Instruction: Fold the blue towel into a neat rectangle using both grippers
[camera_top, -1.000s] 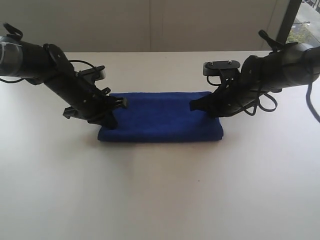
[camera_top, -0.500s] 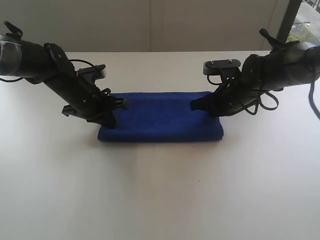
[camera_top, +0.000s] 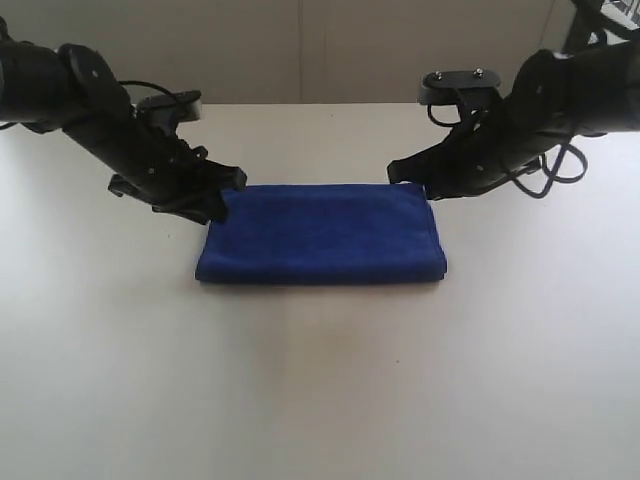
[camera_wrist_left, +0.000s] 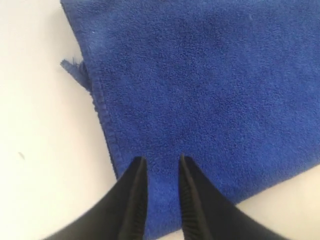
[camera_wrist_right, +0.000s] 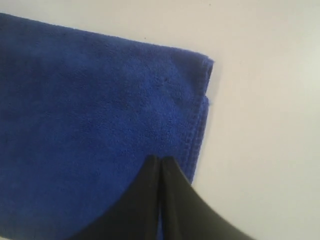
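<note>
**A:** Where are we with it?

**B:** The blue towel (camera_top: 320, 233) lies folded flat in the middle of the surface (camera_top: 320, 400). Our left hand (camera_wrist_left: 161, 160) is over its corner toward the surface's far left, fingers slightly parted and holding nothing. Our right hand (camera_wrist_right: 160, 159) is over the far-right corner, pinched closed and apparently empty.

**A:** Then we should lift both hands straight up, so no finger drags the top layer askew.

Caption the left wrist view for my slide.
Left gripper, jaws slightly apart with nothing between them, at the hemmed edge of the folded towel on a white table.
</note>
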